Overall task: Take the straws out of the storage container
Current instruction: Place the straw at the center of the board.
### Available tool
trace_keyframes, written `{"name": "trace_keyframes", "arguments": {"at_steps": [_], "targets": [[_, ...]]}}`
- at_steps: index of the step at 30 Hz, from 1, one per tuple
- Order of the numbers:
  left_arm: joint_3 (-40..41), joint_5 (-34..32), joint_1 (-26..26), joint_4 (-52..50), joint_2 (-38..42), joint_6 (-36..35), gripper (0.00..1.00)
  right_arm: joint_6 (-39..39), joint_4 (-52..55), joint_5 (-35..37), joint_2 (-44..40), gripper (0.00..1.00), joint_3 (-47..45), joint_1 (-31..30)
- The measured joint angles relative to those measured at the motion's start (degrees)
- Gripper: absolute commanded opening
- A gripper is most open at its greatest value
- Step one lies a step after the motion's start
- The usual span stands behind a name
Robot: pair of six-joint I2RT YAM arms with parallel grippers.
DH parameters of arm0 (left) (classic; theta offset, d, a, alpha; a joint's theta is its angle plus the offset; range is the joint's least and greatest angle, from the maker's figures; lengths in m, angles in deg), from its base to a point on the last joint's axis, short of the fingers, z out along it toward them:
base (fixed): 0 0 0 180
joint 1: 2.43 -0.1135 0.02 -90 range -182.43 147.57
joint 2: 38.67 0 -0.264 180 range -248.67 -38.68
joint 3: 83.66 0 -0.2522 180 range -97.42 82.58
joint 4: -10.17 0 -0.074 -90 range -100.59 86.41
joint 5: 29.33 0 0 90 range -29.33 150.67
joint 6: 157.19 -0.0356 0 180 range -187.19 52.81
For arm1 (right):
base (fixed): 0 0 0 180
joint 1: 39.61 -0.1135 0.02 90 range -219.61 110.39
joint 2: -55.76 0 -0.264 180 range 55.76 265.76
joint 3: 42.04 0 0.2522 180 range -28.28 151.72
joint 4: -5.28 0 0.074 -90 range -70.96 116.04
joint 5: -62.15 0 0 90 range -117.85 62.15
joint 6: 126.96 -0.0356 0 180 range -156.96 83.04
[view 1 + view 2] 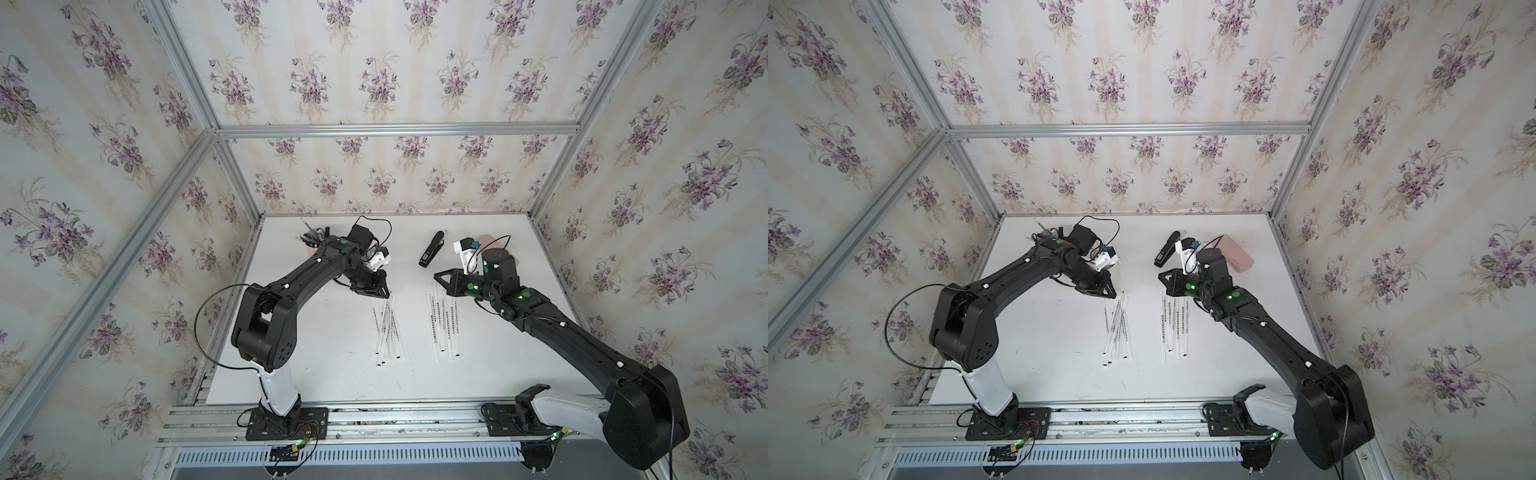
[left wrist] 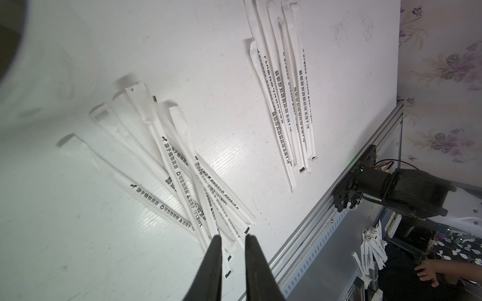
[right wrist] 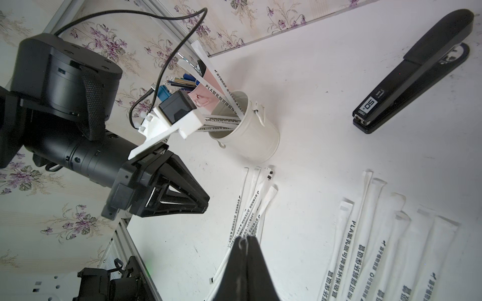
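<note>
The white table (image 1: 316,365) carries everything. The left gripper (image 2: 233,260) hangs just beside the storage container (image 3: 247,130), jaws a narrow way apart and nothing between them. The right gripper (image 3: 245,241), a little farther from the container, is pressed closed, empty as far as I can see. The container stands upright. Most straws (image 1: 386,328) lie flat in two loose piles close in front of it, and a few lean out over its rim. Those look featherlight, bendy and paper-slick. I'd pinch one gently above the rim and draw it out lengthwise, or the container could tip.

Black stapler (image 3: 417,67), perhaps pink case (image 1: 1237,253)
</note>
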Motion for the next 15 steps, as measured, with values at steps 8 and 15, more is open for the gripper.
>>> {"name": "trace_keyframes", "arguments": {"at_steps": [8,15], "targets": [[-0.6,-0.1,-0.7,-0.5,2.3,-0.8,0.18,-0.3,0.4,0.3,3.2,0.07,1.8,-1.9],[-6.1,-0.5,-1.0,-2.2,7.6,-3.1,0.18,-0.3,2.7,3.1,12.0,0.07,4.5,-9.3]]}}
